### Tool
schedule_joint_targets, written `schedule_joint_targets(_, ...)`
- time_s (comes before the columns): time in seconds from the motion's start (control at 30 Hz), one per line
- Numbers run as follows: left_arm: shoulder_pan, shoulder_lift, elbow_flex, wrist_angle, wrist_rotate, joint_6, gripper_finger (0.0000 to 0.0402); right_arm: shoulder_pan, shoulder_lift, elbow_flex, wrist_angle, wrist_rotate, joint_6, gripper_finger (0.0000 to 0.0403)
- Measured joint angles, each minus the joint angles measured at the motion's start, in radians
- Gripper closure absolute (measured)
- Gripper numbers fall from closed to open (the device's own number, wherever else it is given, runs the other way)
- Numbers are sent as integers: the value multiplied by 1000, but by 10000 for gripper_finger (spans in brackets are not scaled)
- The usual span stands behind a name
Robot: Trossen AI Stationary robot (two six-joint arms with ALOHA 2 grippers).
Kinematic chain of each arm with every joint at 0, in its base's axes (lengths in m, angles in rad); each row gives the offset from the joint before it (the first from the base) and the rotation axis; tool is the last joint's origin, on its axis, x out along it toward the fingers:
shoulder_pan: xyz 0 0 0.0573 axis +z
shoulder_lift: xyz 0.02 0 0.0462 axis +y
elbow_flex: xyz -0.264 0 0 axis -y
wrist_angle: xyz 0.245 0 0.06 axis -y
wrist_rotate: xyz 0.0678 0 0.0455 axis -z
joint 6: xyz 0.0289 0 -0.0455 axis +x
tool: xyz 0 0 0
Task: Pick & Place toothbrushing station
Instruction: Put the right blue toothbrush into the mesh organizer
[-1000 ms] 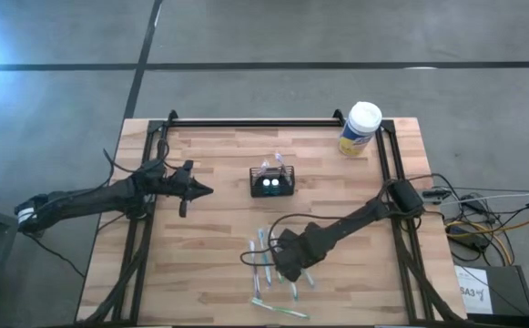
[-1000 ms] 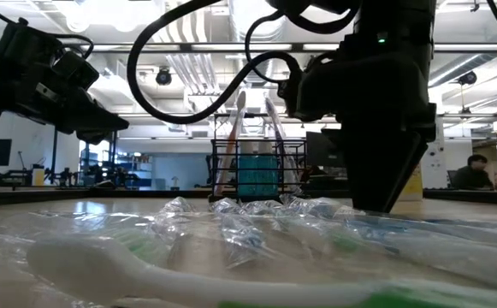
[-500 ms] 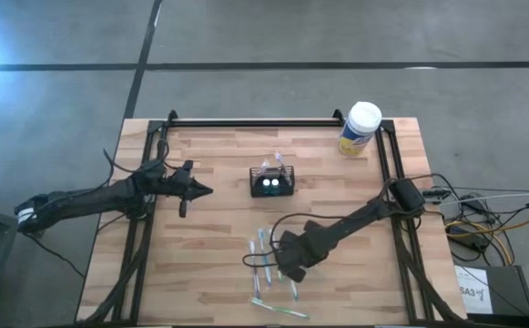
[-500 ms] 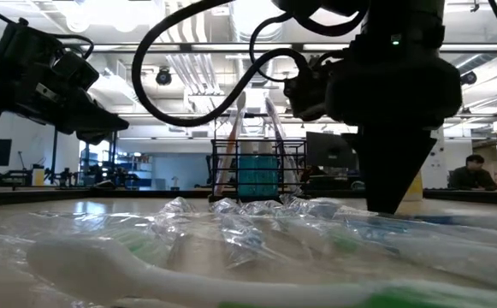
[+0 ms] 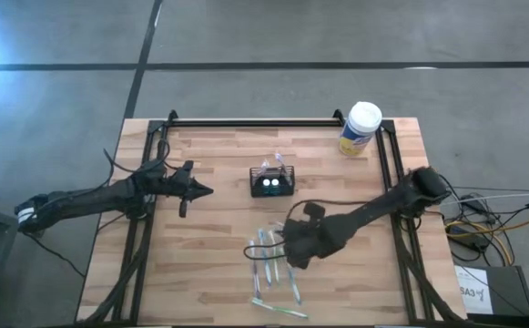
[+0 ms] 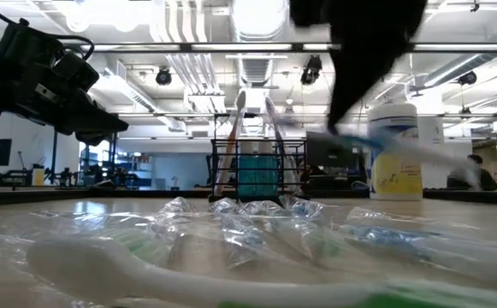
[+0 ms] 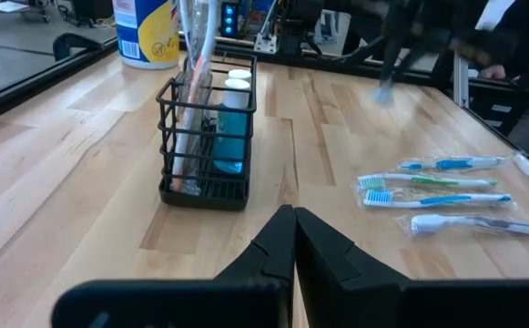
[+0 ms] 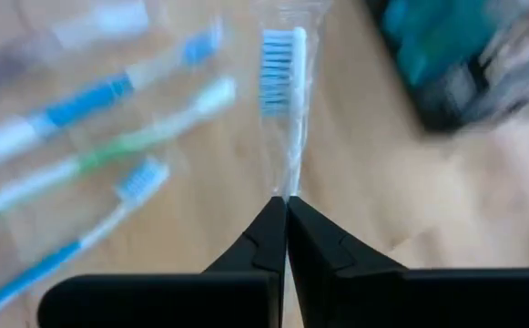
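Observation:
The toothbrushing station [image 5: 272,182], a small black wire caddy with toothbrushes and a teal item standing in it, sits at the table's middle [image 7: 208,137] [image 6: 257,167]. Several wrapped toothbrushes [image 5: 269,266] lie loose on the wood nearer the front edge. My right gripper [image 5: 291,251] hangs above that pile, shut on one clear-wrapped toothbrush [image 8: 283,82]. My left gripper [image 5: 207,191] waits shut to the left of the caddy, pointing at it, with nothing in it [image 7: 293,215]. My right gripper pinches the wrapped toothbrush's shaft [image 8: 290,182] between its two fingertips, a short way behind the bristle head. It comes from above, slanting down. The head [image 8: 282,64] sticks out past the fingertips; the handle is hidden behind the fingers. The brush is lifted clear of the table [image 6: 406,152].
A yellow canister with a white lid [image 5: 360,129] stands at the far right corner. Black frame rails [image 5: 264,122] run along the far edge and both sides. Cables lie off the table's right side. Bare wood lies between the caddy and the left gripper.
My right gripper has shut on one wrapped toothbrush in the pile, then risen and rolled at the wrist, drifting slightly toward the caddy. That toothbrush has come up off the table; the others stay where they were.

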Motion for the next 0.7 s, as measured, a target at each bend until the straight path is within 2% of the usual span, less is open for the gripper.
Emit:
schedule_joint_targets(0.2,0,0,0,0,0,-1,392,36,-210,-67,143,124,-219,396)
schedule_joint_targets(0.37,0,0,0,0,-1,-11,392,59,-401,-216,344,169,-398,395)
schedule_joint_targets(0.57,0,0,0,-2,-2,-36,392,49,-672,-540,759,150,-620,395)
schedule_joint_targets(0.7,0,0,0,-2,-8,-36,392,9,-847,-773,1037,15,-724,395)
